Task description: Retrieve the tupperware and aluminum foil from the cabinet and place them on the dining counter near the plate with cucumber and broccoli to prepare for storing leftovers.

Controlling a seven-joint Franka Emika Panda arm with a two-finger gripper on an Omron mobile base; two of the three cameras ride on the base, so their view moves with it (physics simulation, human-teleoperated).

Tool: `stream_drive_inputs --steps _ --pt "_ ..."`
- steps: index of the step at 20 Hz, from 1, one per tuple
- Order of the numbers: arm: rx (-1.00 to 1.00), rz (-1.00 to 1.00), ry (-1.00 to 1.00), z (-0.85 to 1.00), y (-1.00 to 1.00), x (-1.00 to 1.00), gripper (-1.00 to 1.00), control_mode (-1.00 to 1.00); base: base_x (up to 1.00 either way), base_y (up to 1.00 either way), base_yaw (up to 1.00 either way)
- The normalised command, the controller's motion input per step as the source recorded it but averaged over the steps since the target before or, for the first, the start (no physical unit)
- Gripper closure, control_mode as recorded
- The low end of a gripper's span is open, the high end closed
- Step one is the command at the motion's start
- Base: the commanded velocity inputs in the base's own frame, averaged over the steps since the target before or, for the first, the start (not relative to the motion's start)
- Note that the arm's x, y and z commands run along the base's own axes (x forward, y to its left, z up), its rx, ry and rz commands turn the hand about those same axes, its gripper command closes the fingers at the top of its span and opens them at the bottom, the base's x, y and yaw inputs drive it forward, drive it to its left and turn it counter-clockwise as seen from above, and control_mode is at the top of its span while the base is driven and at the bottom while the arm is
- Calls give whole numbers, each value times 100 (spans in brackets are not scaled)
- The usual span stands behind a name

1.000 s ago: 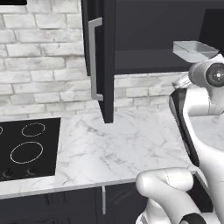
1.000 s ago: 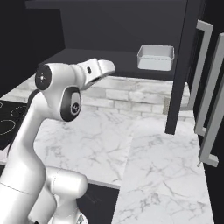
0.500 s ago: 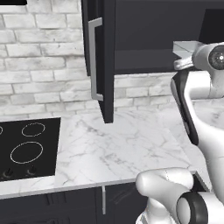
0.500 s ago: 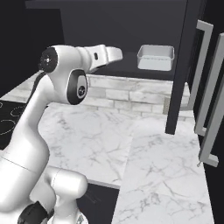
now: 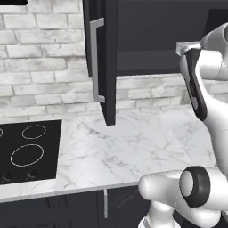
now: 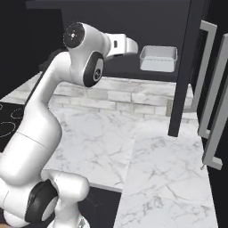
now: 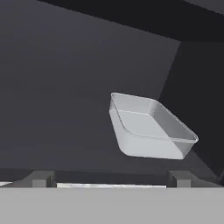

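One shallow pale grey translucent plastic tupperware box [image 7: 148,129] sits inside one open black matte wall cabinet [image 5: 147,35] whose door carries one vertical silver bar handle [image 5: 95,64]. Since a second ago the white arm has lifted and reached toward the cabinet opening, bringing the two-finger gripper [image 7: 109,178] level with the shelf. The jaws stand wide apart, grasping nothing; the box lies ahead of them, slightly toward the right fingertip's side, apart from both tips, its open top visible.
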Motion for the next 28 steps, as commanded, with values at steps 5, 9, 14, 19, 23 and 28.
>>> stream_drive_inputs --steps 5,9,14,19,23,28 --pt "10 7 20 -2 -4 77 -100 -100 0 0 0" --pt "8 5 18 -1 -23 65 -100 -100 0 0 0" --pt "8 1 5 -13 -46 50 -100 -100 0 0 0" --pt "4 1 0 -35 -33 44 -100 -100 0 0 0" --pt "3 2 0 -34 -22 50 -100 -100 0 0 0" --pt "2 5 0 -8 -14 57 -100 -100 0 0 0"
